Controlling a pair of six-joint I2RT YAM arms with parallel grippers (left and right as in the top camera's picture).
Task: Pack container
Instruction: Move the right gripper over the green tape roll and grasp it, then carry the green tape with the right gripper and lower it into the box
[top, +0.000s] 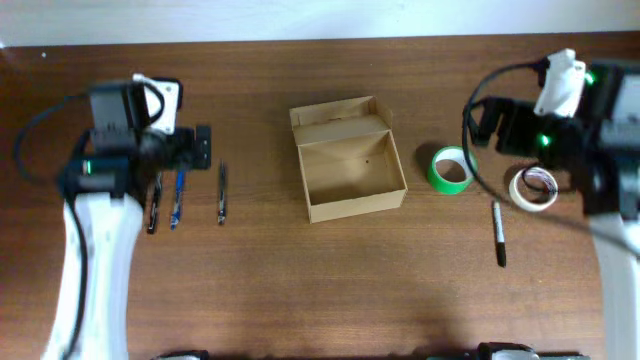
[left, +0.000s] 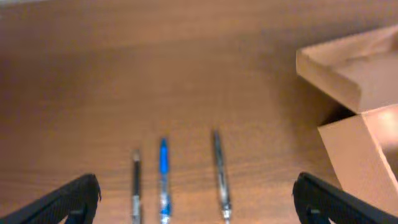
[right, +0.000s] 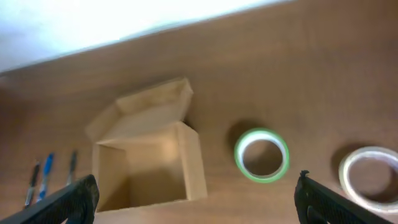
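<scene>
Jaws on the left gripper (top: 203, 147) and right gripper (top: 478, 122) stand wide apart, both empty. The left one hovers just beyond the far ends of the black pen (left: 136, 180), blue pen (left: 163, 174) and grey pen (left: 219, 168). The right hangs near the green tape roll (top: 436, 172). Mid-table sits the container (top: 350, 172), open and empty, lid flap folded to its far side. A good first pick is probably the grey pen: pinch across mid-barrel, clear of the blue one, then lay it lengthwise inside.
</scene>
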